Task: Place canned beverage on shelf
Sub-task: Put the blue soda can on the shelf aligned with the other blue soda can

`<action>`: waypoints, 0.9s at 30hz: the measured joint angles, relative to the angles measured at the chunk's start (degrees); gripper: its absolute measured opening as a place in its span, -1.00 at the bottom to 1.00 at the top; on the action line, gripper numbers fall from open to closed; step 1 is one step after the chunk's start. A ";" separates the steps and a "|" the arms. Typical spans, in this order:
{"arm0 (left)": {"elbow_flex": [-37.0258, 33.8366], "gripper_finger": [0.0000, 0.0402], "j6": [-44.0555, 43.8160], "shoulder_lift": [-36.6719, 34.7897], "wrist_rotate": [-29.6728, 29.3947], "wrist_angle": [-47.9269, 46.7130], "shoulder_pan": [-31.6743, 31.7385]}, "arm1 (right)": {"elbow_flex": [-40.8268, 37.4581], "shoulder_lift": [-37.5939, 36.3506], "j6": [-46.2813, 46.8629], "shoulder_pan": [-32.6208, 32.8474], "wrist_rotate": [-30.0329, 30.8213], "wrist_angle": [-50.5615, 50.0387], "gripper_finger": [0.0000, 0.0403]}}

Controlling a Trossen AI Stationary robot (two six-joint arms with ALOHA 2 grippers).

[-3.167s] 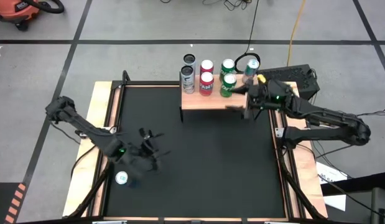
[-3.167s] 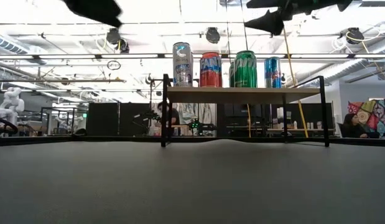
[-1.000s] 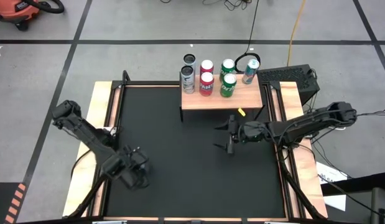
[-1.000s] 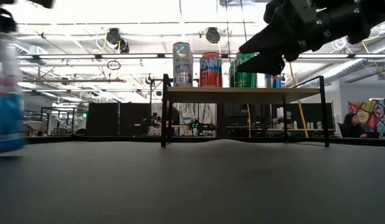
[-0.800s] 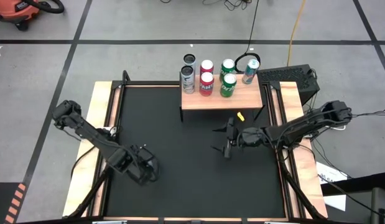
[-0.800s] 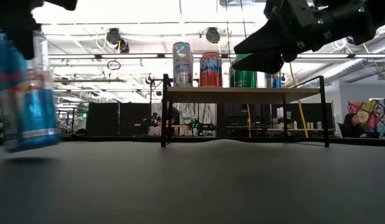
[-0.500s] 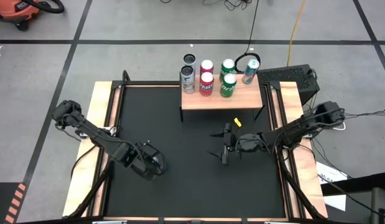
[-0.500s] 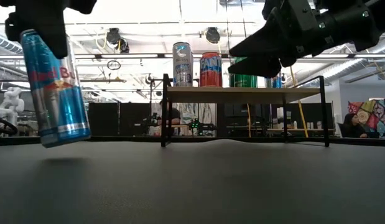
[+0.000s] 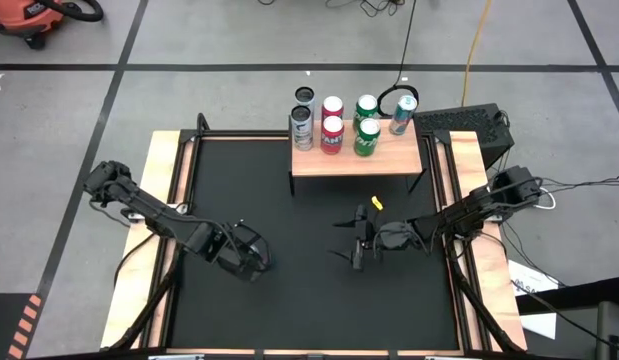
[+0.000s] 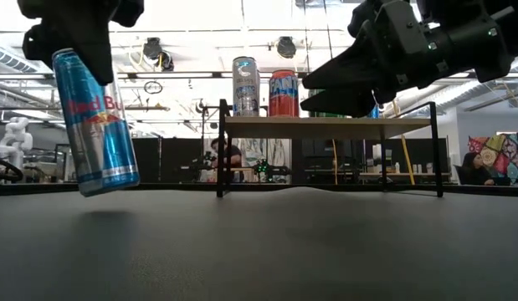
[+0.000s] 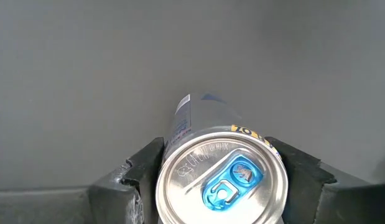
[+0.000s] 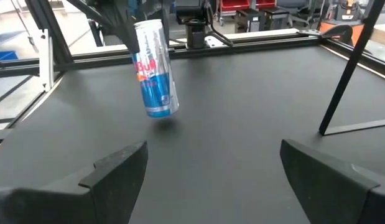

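**Between my left fingers: a tall blue-and-silver can, lifted off the table**

Between the two dark fingers of my left gripper (image 11: 220, 171) sits a slim blue-and-silver beverage can (image 10: 95, 125) with a blue pull tab, clamped near its top, tilted and hanging clear above the black table top (image 9: 289, 290). To the right of it, well apart, my right gripper (image 9: 355, 243) hovers with its fingers spread wide and nothing in them. Beyond that stands the small light-wood shelf (image 9: 354, 163) on thin black legs, carrying silver, red and green cans (image 9: 332, 128) along its far edge.
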 joint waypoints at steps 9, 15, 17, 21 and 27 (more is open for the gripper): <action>0.04 0.11 0.93 3.07 1.90 4.13 0.27 | 0.00 0.00 -0.16 -0.01 -0.14 -0.60 0.75; 2.06 0.11 1.85 6.04 2.34 5.17 0.75 | 0.00 0.00 -0.04 -0.02 -0.17 -0.94 0.75; 2.82 0.11 2.73 6.56 1.79 4.98 0.97 | 0.02 0.00 1.06 -0.02 -0.20 -0.81 0.75; 3.68 0.11 3.16 7.15 0.79 4.91 1.70 | 0.02 -0.01 2.88 -0.02 -0.95 -0.44 0.75; 3.82 0.11 6.25 7.82 0.11 6.90 3.42 | 1.79 0.84 1.40 0.00 -2.22 0.66 0.75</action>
